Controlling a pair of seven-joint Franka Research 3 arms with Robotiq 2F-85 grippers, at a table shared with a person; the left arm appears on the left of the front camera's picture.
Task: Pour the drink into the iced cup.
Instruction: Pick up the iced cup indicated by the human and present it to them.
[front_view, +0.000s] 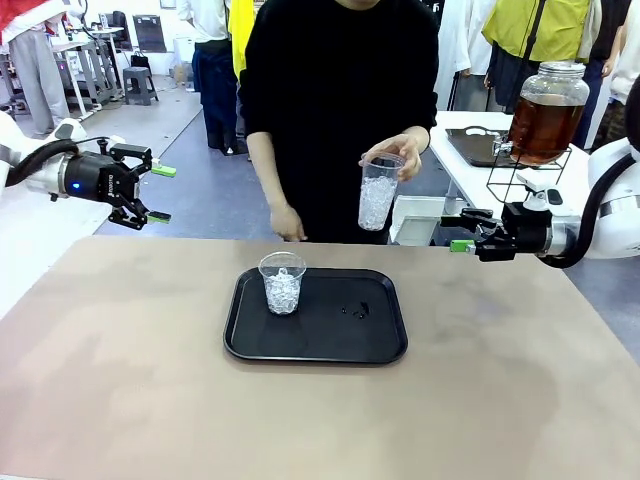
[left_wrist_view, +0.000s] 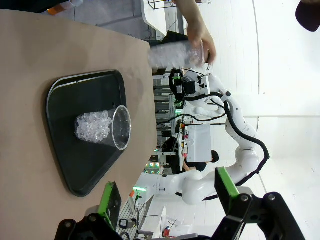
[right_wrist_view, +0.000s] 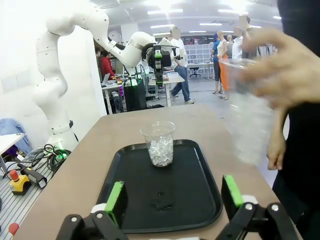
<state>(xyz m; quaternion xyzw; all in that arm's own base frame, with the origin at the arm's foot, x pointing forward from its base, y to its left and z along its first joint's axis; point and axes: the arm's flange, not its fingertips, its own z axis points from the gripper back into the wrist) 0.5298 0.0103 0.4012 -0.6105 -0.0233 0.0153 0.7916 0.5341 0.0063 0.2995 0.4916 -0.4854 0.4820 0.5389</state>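
On the table, nearest: one black tray, one iced cup upright on its left half, dark spots beside. Flanking, above the table's sides: left gripper and right gripper, both spread wide, empty. Past the far edge: second cup of ice, gripped in a raised hand; other hand low. Farthest right, in the front view: one jar of amber drink on a stand. Second cup smeared in the right wrist view.

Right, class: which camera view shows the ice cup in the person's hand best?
The front view: the held cup is sharp and upright, with the ice inside plain to see. The left wrist view shows it sideways and hazy; the right wrist view shows it close but blurred.
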